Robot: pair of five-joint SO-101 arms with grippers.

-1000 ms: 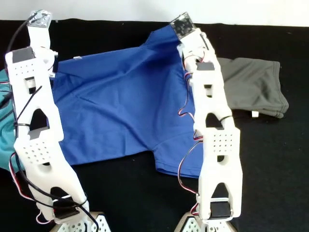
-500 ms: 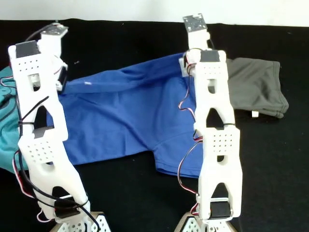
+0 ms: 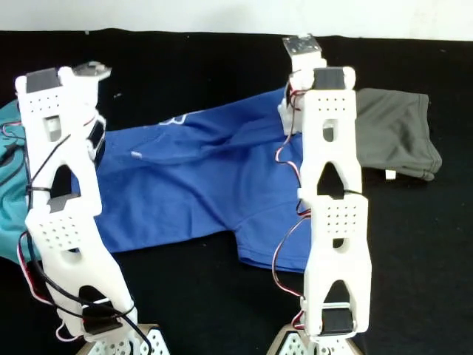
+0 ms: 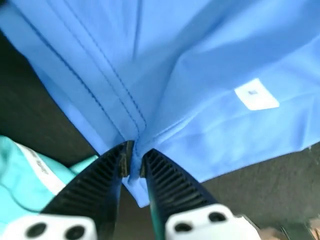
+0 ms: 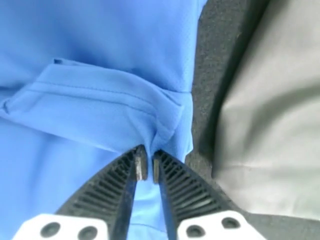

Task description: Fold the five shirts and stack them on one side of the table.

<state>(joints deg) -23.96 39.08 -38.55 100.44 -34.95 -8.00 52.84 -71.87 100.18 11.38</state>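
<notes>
A blue shirt (image 3: pixel 199 177) lies across the middle of the black table, its far edge lifted and folded toward the near side. My left gripper (image 4: pixel 134 167) is shut on the blue shirt's hem (image 4: pixel 120 107), at the shirt's far left corner in the high view. On the far right corner my right gripper (image 5: pixel 146 167) is shut on a bunched fold of the blue shirt (image 5: pixel 100 100). A folded grey shirt (image 3: pixel 395 133) rests at the right; it appears as the grey shirt (image 5: pixel 265 130) beside my right gripper. A teal shirt (image 3: pixel 9 177) lies under the left arm.
The teal shirt (image 4: pixel 25 175) shows just beside my left gripper. The two white arms (image 3: pixel 332 207) stretch from the near edge over the blue shirt. Bare black table (image 3: pixel 414 259) lies at the near right and along the far edge.
Both grippers have pulled the blue shirt's far edge toward the near side, so the top of the shirt now folds over itself. The grey and teal shirts have stayed put.
</notes>
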